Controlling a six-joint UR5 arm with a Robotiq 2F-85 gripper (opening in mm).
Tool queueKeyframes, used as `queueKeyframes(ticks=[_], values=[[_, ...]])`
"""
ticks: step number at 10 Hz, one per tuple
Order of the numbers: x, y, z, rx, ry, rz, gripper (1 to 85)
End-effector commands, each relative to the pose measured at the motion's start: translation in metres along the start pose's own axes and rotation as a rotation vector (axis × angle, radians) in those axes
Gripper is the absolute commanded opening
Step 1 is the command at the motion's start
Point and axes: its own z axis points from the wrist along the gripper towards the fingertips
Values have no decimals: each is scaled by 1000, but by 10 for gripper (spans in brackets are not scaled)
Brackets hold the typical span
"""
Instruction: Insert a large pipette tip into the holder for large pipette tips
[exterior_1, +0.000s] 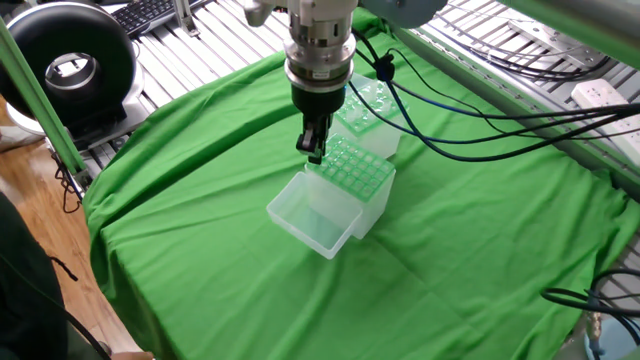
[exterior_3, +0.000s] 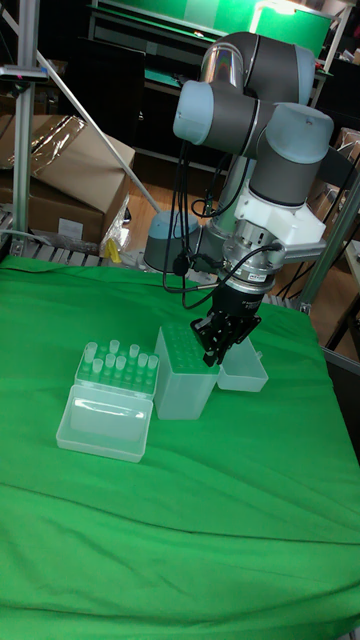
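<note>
Gripper (exterior_1: 313, 150) hangs right over the near-left edge of the green-topped holder (exterior_1: 352, 170) with fingers close together, but whether a large pipette tip sits between them cannot be told (nothing whitish resolves there in either view). If it holds one, I judge the risk is a tilted tip catching the grid plate between holes, or the fingers (exterior_3: 213, 350) nudging the light box across the cloth (exterior_1: 200, 250).

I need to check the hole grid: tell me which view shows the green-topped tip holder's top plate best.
The fixed view: it looks down on the green-topped tip holder, showing its hole rows beside the gripper. The tall fixed view shows mostly its side wall.
</note>
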Motion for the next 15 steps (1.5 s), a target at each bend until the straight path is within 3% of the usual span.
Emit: queueKeyframes(ticks=[1, 2, 6, 7, 8, 10, 12, 15], values=[[0, -1, -5, 9, 6, 38, 53], [1, -2, -6, 11, 9, 50, 10], [22, 11, -7, -34, 92, 63, 10], [25, 16, -7, -57, 104, 62, 10], [25, 16, -7, -56, 103, 60, 10], [23, 7, -7, -22, 92, 43, 7], [18, 5, -6, -16, 75, 32, 7], [-5, -2, -6, 13, -15, 30, 7]])
